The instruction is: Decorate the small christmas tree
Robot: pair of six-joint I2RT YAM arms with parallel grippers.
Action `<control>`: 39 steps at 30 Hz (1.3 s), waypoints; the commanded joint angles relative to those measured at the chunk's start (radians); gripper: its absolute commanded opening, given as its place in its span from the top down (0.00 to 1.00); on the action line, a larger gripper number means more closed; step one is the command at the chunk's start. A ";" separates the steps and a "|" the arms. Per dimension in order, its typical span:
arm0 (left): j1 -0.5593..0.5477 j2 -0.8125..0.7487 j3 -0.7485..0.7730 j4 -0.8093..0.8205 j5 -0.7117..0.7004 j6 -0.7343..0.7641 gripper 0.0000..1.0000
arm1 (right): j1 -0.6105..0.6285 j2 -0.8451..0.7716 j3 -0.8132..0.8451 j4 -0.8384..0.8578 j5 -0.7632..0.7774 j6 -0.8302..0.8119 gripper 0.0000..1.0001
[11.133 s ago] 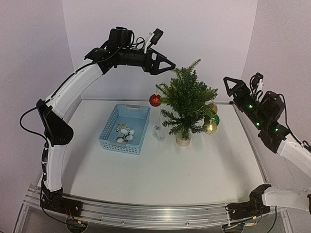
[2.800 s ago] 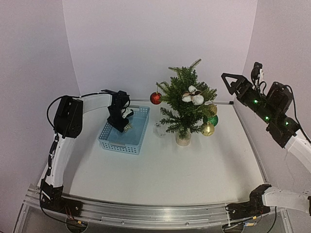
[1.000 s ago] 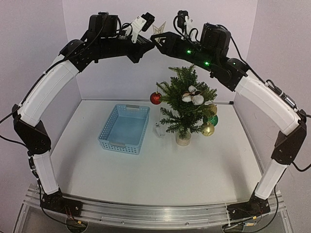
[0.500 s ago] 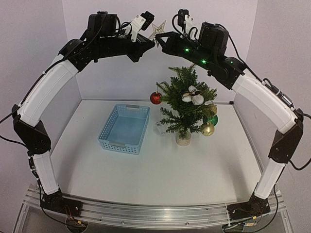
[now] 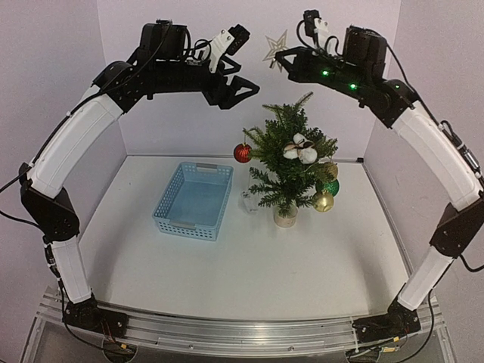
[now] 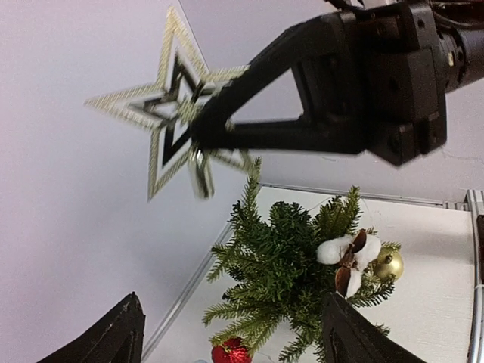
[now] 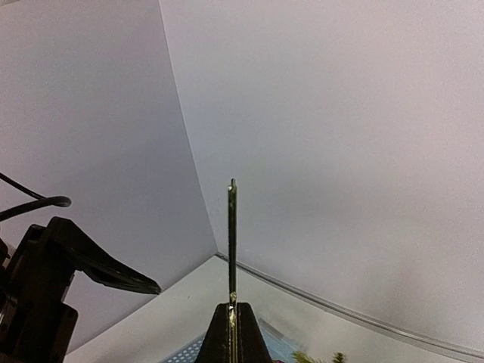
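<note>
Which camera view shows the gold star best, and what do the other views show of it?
The left wrist view: there the gold star is large and nearly face-on, gripped by the right pincer. The top view shows it small, above the small christmas tree. The right wrist view shows only its thin edge.

In the right wrist view the star (image 7: pixel 232 242) stands edge-on, its face unseen, and the right gripper (image 7: pixel 232 310) pinching it is cut off at 6 o'clock. In the left wrist view the picture's edge at 6 o'clock clips the fingertips (image 6: pixel 121 333) of the left gripper (image 6: pixel 231 296), the small christmas tree (image 6: pixel 287 265) and a red bauble (image 6: pixel 231 353). From above, the clear thing (image 5: pixel 246 203) at the tree's 9 o'clock is too small to name
</note>
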 commanded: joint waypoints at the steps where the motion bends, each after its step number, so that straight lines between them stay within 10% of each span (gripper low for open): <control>1: 0.002 -0.002 0.012 -0.014 0.025 -0.007 0.18 | -0.092 -0.118 -0.033 -0.114 -0.030 -0.066 1.00; 20: 0.068 0.093 -0.065 -0.061 0.190 -0.074 0.15 | -0.330 -0.139 -0.163 -0.150 -0.638 -0.202 1.00; 39: 0.067 0.327 0.156 0.046 0.327 -0.143 0.40 | -0.344 -0.142 -0.231 -0.099 -0.615 -0.318 1.00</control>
